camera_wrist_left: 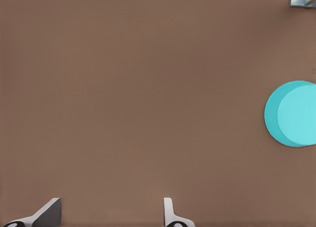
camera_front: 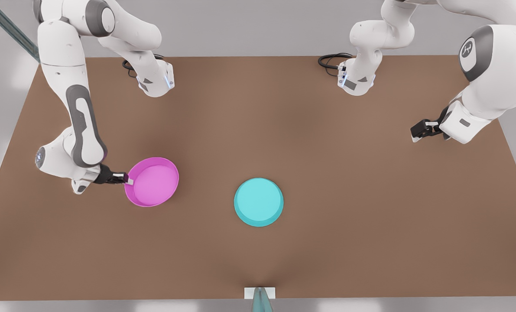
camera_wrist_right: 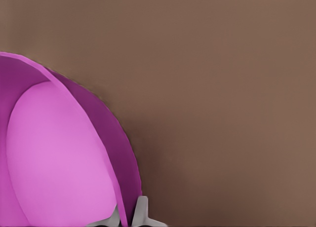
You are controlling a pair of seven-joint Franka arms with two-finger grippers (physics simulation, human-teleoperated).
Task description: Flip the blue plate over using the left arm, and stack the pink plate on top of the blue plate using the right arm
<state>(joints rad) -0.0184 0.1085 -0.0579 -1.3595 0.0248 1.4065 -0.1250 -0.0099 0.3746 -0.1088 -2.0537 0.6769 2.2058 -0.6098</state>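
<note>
I am gripping the pink plate (camera_front: 152,182) by its rim in the right gripper (camera_front: 128,178), fingers pinched shut on it. I am keeping it tilted, toward the blue plate (camera_front: 258,202), lying upside down well beyond. The left gripper (camera_front: 415,132) is waiting open, empty.

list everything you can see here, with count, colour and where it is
blue plate: 1, cyan, mid-table, rim down, flat base up
pink plate: 1, magenta, on the front view's left, rim up, tilted
table: 1, brown, under everything
cables: 2 black coils, far table edge by the arm bases
right gripper: 1, black, shut on the pink plate's rim
left gripper: 1, black, open, above bare table on the front view's right, waiting
</note>
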